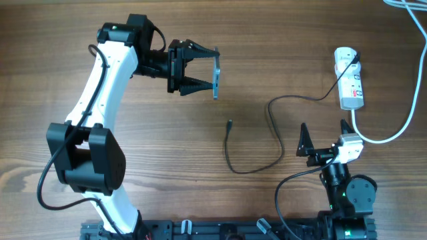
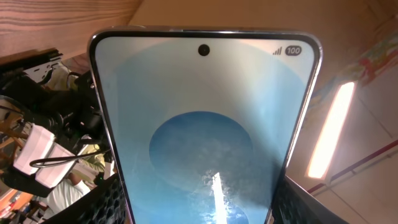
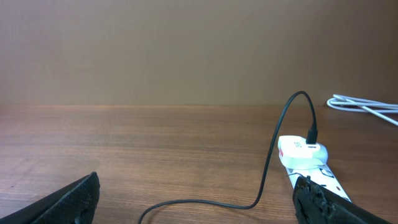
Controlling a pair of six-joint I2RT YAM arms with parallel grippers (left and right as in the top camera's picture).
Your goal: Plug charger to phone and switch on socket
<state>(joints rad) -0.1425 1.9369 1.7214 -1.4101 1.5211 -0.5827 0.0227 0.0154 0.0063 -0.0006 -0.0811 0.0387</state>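
My left gripper [image 1: 208, 70] is shut on the phone [image 1: 216, 73] and holds it on edge above the table at upper centre. In the left wrist view the phone's lit blue screen [image 2: 205, 124] fills the frame between my fingers. The charger is a thin black cable [image 1: 273, 143] looping across the table. Its free connector [image 1: 229, 123] lies below the phone, and its plug [image 1: 354, 60] sits in the white socket strip [image 1: 349, 79] at upper right. My right gripper [image 1: 325, 138] is open and empty near the front right. The cable [image 3: 273, 155] and socket [image 3: 305, 155] show in the right wrist view.
A thick white cord [image 1: 407, 87] runs from the socket strip up the right edge of the wooden table [image 1: 280, 53]. More white cord [image 3: 364, 106] lies at the far right in the right wrist view.
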